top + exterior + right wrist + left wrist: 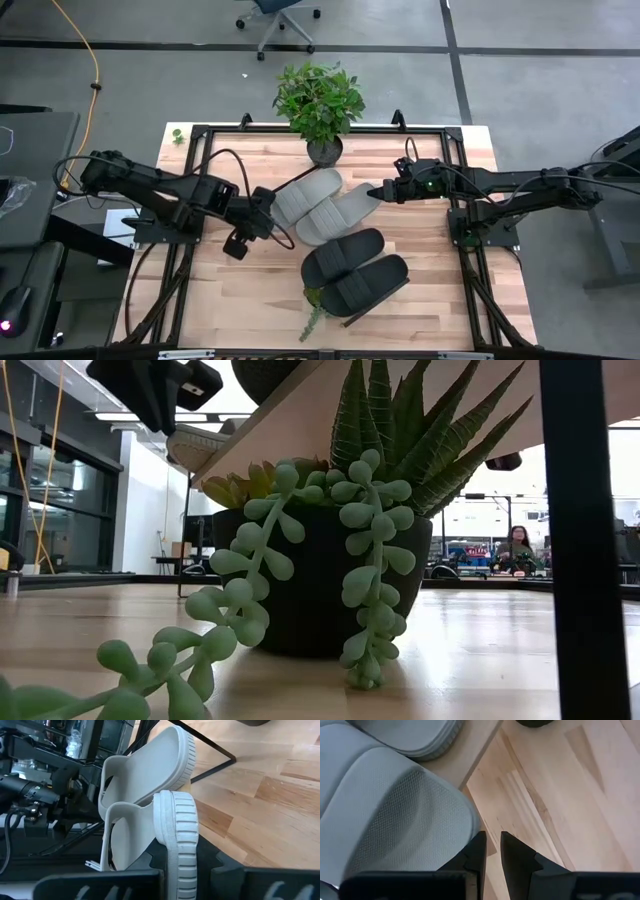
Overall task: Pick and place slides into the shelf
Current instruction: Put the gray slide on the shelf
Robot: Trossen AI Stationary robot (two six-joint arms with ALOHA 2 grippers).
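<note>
Two light grey slides (pixel 310 192) (pixel 340 213) and two black slides (pixel 345 255) (pixel 372 281) lie side by side on the shelf (pixel 388 296), a light board with dark edges set slantwise on the table. My right gripper (pixel 378 192) reaches in from the right and is shut on the nearer grey slide (pixel 175 835). My left gripper (pixel 262 214) sits at the left end of the far grey slide (pixel 395 820). Its fingers stand almost together with nothing between them, right beside that slide's toe end. My right gripper pinches the grey slide's ribbed sole rim (pixel 176 870) at its right end, away from the strap, between the two fingers. It comes in about level from the table's right. The slide stands beside the other grey slide over the shelf; whether it is lifted clear, I cannot tell. My left gripper has one finger (pixel 476 852) at the edge of the far grey slide's toe end; whether they touch, I cannot tell.
A leafy potted plant (pixel 320 100) stands at the far edge behind the slides. A small succulent in a dark pot (pixel 320 590) sits at the near end of the shelf (pixel 300 410), under its board in the low view. A dark frame post (pixel 585 540) rises at the right.
</note>
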